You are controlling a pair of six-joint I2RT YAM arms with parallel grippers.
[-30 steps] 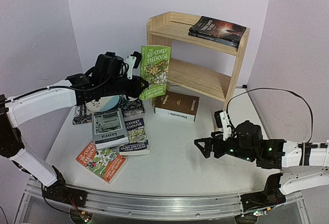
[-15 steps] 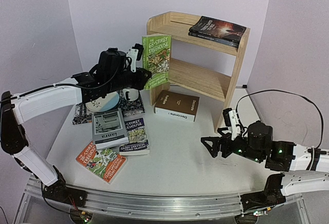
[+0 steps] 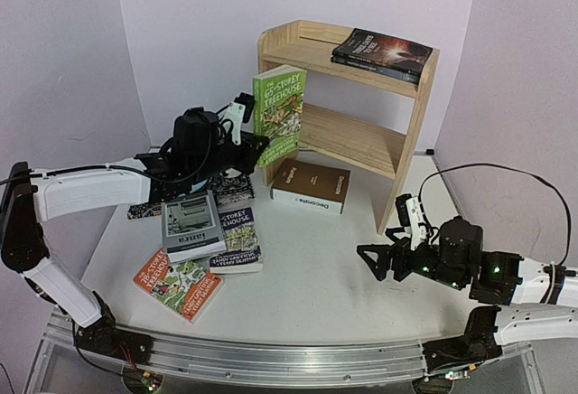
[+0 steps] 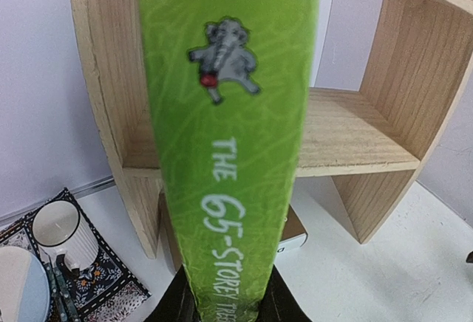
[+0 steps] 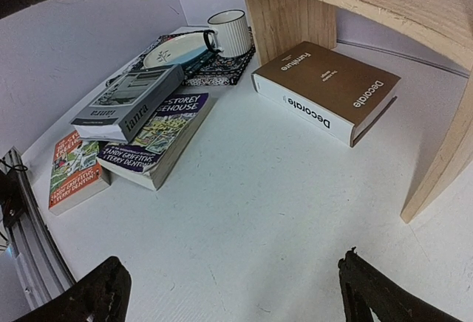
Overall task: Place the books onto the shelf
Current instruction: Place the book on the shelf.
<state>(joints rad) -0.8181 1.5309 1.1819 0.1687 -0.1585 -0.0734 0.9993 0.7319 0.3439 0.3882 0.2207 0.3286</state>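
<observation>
My left gripper (image 3: 254, 145) is shut on the bottom of the green Treehouse book (image 3: 278, 116), holding it upright against the left front of the pine shelf (image 3: 354, 137). In the left wrist view the green book (image 4: 229, 115) fills the middle, the shelf (image 4: 355, 126) behind it. Two dark books (image 3: 381, 54) lie on the top board. The brown-and-white Decorate (image 3: 312, 186) lies flat by the shelf's foot. The grey book (image 3: 191, 224) rests on the dark blue one (image 3: 238, 242), with the orange one (image 3: 178, 284) nearer. My right gripper (image 3: 375, 261) hovers open and empty over the table.
A patterned mat (image 3: 141, 204) with a plate (image 5: 177, 49) and a mug (image 5: 230, 32) lies left of the shelf, under my left arm. A black cable (image 3: 488, 166) loops over the right side. The metal rail (image 3: 271, 358) runs along the near edge.
My left arm has carried the green book up and to the right, closer to the shelf's left side. My right arm has drawn back to the right, still open.
</observation>
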